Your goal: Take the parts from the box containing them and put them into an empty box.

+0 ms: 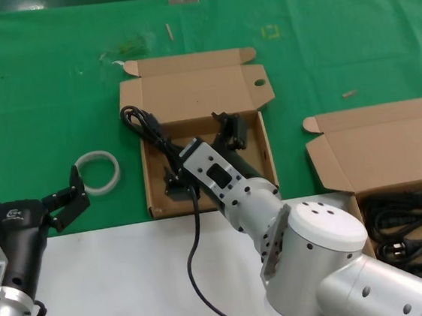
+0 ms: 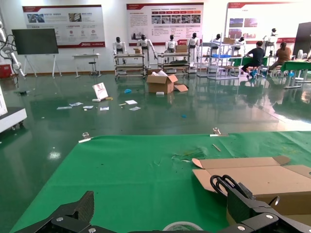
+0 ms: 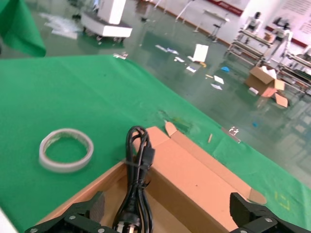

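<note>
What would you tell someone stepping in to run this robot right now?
Right gripper: jaws open, reaching into the empty box at table centre, over a black power cord draped across that box's far-left edge.
Left gripper: jaws open, idle at the near left beside the white ring.
Done: one cord has reached the centre box but hangs half out.
Left: more cords fill the box containing them on the right; move each over.
</note>
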Controlling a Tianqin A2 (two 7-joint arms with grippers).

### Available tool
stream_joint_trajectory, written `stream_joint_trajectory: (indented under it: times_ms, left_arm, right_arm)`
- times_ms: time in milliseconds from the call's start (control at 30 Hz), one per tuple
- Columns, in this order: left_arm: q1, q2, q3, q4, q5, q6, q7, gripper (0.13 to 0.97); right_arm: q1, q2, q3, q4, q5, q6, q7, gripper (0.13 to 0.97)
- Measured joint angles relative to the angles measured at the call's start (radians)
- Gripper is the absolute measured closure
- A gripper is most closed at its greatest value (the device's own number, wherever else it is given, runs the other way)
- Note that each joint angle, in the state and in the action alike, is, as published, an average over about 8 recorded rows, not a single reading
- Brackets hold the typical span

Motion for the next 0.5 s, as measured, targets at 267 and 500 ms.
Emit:
stream_joint_trajectory:
  times_ms: [267,500]
  left_arm:
    - [0.0,0.0,0.0,0.0,0.0,0.0,0.0,0.132]
    - [0.0,0.0,0.0,0.0,0.0,0.0,0.0,0.132]
  right_arm:
    - [-0.066,0.0,0.098,0.032,-0.092,-0.059,0.103,0.179]
    - [-0.13,0.0,0.192,0.062,-0.181,-0.116,0.201,0.142]
